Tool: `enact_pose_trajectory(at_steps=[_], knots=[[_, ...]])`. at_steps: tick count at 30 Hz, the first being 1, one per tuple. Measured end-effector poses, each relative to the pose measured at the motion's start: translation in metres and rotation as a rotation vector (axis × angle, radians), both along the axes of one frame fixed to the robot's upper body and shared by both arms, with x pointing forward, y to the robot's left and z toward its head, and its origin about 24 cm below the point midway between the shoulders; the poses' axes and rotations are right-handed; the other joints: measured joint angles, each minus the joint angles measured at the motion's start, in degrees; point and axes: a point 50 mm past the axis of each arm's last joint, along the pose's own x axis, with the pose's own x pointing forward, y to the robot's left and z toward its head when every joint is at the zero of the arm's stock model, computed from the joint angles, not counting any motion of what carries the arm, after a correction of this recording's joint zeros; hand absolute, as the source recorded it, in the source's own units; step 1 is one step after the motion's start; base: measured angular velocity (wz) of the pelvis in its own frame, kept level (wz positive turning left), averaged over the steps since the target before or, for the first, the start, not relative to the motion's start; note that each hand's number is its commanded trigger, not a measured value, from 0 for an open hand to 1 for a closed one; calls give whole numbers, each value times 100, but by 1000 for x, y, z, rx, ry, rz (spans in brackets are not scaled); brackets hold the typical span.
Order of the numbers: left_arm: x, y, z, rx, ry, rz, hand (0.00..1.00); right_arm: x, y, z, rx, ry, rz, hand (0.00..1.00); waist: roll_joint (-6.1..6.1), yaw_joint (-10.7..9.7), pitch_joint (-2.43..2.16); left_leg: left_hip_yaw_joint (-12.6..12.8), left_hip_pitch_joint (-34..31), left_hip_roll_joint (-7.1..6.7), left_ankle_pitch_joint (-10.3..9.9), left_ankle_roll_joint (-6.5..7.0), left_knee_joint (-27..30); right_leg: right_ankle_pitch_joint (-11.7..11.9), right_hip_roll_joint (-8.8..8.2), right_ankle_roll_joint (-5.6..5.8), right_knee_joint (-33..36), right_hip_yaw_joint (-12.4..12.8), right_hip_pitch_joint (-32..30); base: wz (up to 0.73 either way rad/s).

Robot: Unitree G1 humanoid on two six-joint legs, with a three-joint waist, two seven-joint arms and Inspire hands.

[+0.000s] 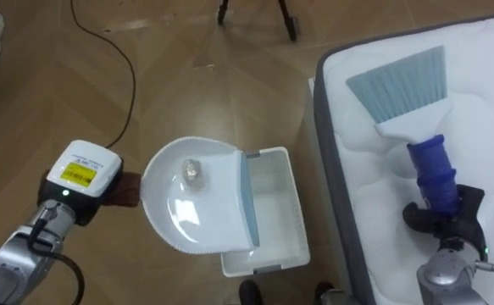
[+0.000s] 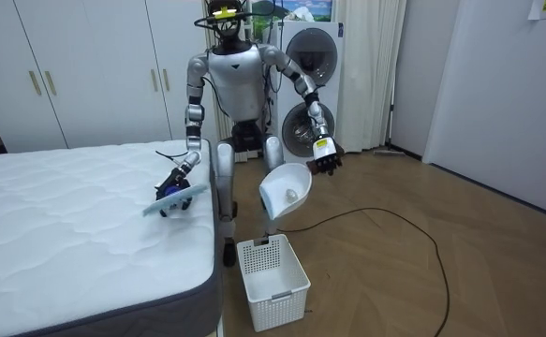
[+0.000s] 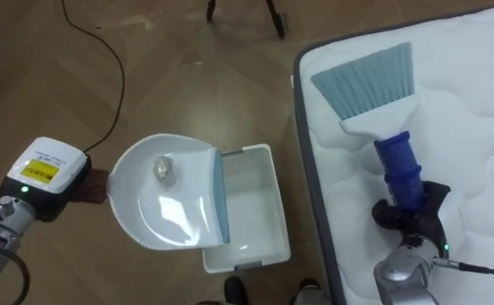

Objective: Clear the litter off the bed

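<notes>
1. Silvery crumpled scrap [image 1: 193, 171]: the litter in hand. It lies at the back of the dustpan, on the side away from the basket, and has not yet been tipped out.
2. Dustpan [image 1: 197, 203]: white plastic with a grey-blue lip. It is held roughly level above the basket's left rim, the lip reaching over the basket's opening.
3. Basket [image 1: 280, 246]: white, slotted, standing on the wooden floor [image 1: 230, 93]. Nothing can be seen inside it.
4. Left robot hand [image 2: 327, 163]: left of the basket and above it, closed round the dustpan's handle and carrying the pan clear of the floor.
5. Bed [image 1: 382, 220]: bare white quilted mattress just to the right of the basket. The part in sight looks swept.
6. Brush [image 1: 403, 85]: pale blue bristles and a dark blue handle, lying on the bed to the right of the basket, bristles pointing away from the robot.
7. Right robot hand [image 1: 446, 216]: fingers wrapped round the brush handle, parked on the bed.
8. Step judged: emptying the sweepings into the basket.
9. Next move calls for: tilting the pan lip-down, steeply enough to slide the scrap forward, while keeping the lip inside the basket's rim.
</notes>
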Motion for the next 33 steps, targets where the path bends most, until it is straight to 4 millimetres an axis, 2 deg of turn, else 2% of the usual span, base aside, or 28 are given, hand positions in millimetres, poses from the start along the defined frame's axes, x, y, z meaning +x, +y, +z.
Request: enact_pose_trajectory(at_steps=[11,22,27,33], knots=[[2,-7,3,20,25,-5,100,-1,-4,2,-19,-5,-15,0,61,111,6,12,7,-10,8,4,-27,3,-61,7,30,-43,-23,0],[-4,6,2,145,53,16,100,0,-7,5,-45,-25,-60,0,137,124,22,3,1,-91,69,45,-161,2,-101,47,7,-57,-63,1],[-10,11,-2,187,94,20,100,0,-7,6,-51,-35,-74,0,183,145,36,0,2,-95,72,49,-169,6,-106,54,9,-53,-70,0],[-17,15,-6,198,127,32,100,0,-9,7,-40,-51,-87,0,233,153,31,5,12,-92,72,49,-169,6,-119,54,15,-49,-69,0]])
